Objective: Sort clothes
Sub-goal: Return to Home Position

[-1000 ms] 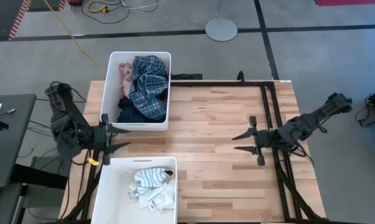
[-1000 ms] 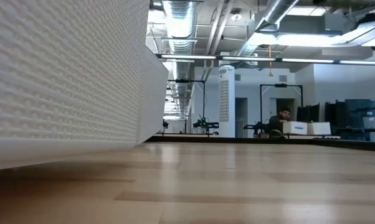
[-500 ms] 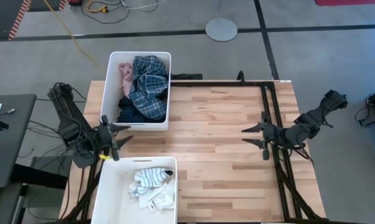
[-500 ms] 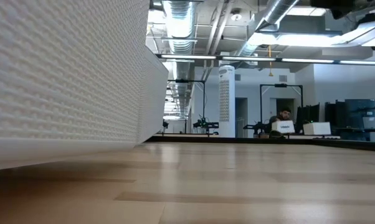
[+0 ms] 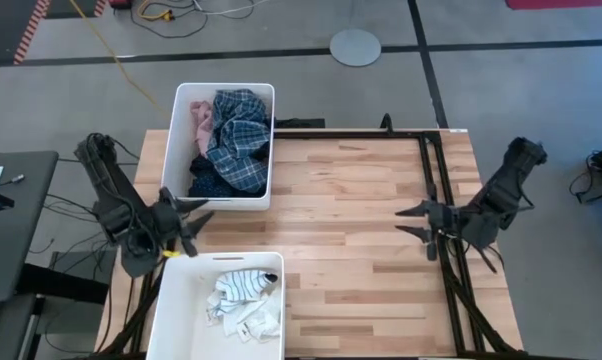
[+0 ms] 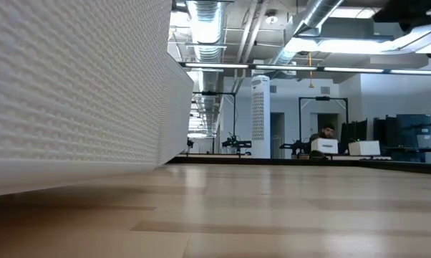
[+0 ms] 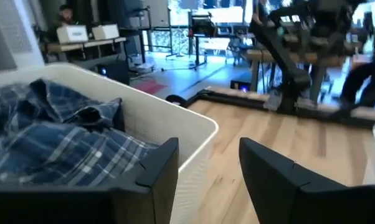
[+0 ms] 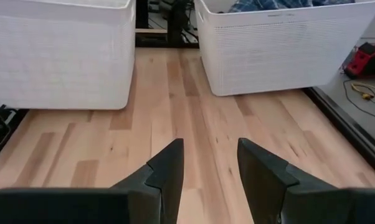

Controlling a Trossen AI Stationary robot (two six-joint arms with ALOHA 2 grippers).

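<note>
The clothes lie in two white bins at the table's left. In the far bin point(image 5: 221, 88) are the blue plaid shirt point(image 5: 239, 135) point(image 7: 56, 149), a pink shirt point(image 5: 199, 122) and a navy dotted piece point(image 5: 206, 180). White and striped pieces lie in the near bin point(image 5: 171, 300). My left gripper point(image 5: 203, 222) point(image 7: 206, 149) hovers open between the two bins at the left edge, beside the far bin's near corner, and touches nothing. My right gripper point(image 5: 406, 220) point(image 8: 209, 149) is open above bare wood at the right, pointing toward the bins.
Black frame rails point(image 5: 436, 180) run along the table's right part. Bare wooden table top point(image 5: 331, 230) lies between the bins and my right gripper. In the low view a bin wall point(image 6: 72, 86) fills the left. A person point(image 6: 326, 135) sits far off in the room.
My right gripper has drawn back toward the table's right edge, its arm swinging round. My left gripper has sunk a little and rolled about its own axis beside the far bin. The clothes have kept still.
</note>
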